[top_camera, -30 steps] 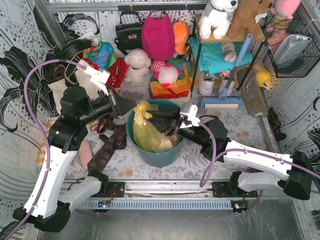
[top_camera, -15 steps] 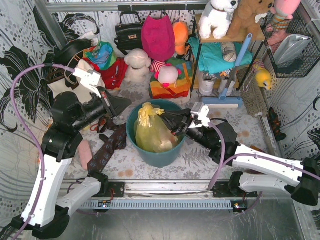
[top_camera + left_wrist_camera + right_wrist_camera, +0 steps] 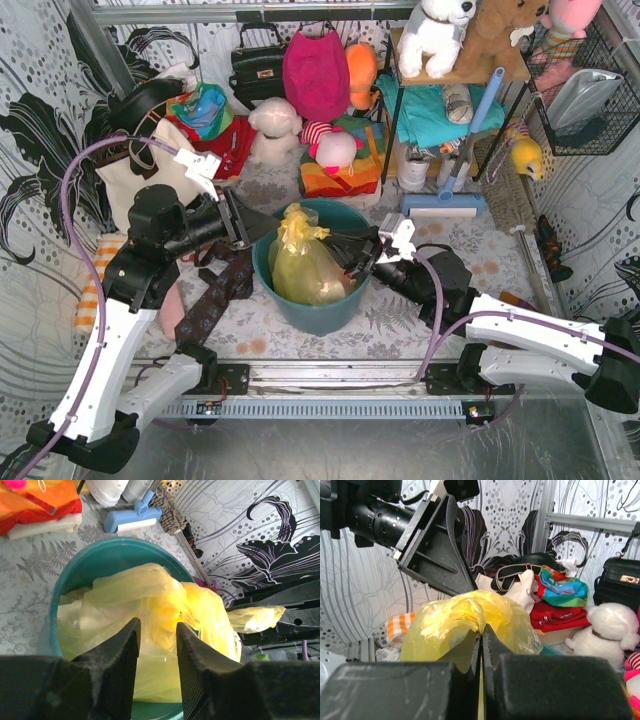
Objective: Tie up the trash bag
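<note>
Fingertips of the right gripper (image 3: 482, 645) pinch a fold of the trash bag (image 3: 300, 265), which sits in the teal bin (image 3: 310, 315). Left gripper (image 3: 157, 625) (narrowly parted, holding nothing) has swung back beside the bunched neck, ready to resume tying.

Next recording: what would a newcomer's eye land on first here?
First, the yellow-green trash bag bulging from the teal bin at mid-table. The right pincer is shut on its plastic; the left pincer hangs open close by. Behind, plush toys and a black handbag crowd the back.
</note>
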`<state>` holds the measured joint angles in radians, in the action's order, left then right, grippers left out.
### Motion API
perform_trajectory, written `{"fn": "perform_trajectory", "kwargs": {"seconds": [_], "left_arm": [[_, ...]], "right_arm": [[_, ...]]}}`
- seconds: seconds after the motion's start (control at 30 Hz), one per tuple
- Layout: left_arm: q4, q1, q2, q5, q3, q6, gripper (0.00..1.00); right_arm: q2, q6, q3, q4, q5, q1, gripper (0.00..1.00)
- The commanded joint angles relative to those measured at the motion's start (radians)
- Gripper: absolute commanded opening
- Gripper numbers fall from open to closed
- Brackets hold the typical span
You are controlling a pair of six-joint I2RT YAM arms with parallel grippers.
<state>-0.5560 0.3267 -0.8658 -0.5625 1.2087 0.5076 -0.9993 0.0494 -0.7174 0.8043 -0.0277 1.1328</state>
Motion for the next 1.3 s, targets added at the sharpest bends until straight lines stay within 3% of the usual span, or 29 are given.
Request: {"fn": "perform_trajectory", "kwargs": {"seconds": [0.0,0.37,0.67,0.8,1.27], "left_arm": [[0.009,0.002,0.033,-0.02,-0.019,0.036,0.46],[0.103,0.003,0.052,-0.065,-0.086,0.091,0.6],[0.235,0.003,0.045,-0.122,-0.153,0.135,0.61],[0.281,0.003,0.045,-0.137,-0.162,0.149,0.58],[0.247,0.003,0.047,-0.145,-0.17,0.129,0.29]], "right_arm": [[0.016,0.01,0.028,0.051,-0.008,-0.002,0.0],[0.003,0.006,0.023,0.059,-0.003,-0.001,0.0],[-0.008,0.002,0.011,0.062,0.007,-0.001,0.0],[-0.01,0.004,0.009,0.067,0.008,-0.001,0.0],[0.002,0.012,0.013,0.065,-0.003,-0.002,0.0]]}}
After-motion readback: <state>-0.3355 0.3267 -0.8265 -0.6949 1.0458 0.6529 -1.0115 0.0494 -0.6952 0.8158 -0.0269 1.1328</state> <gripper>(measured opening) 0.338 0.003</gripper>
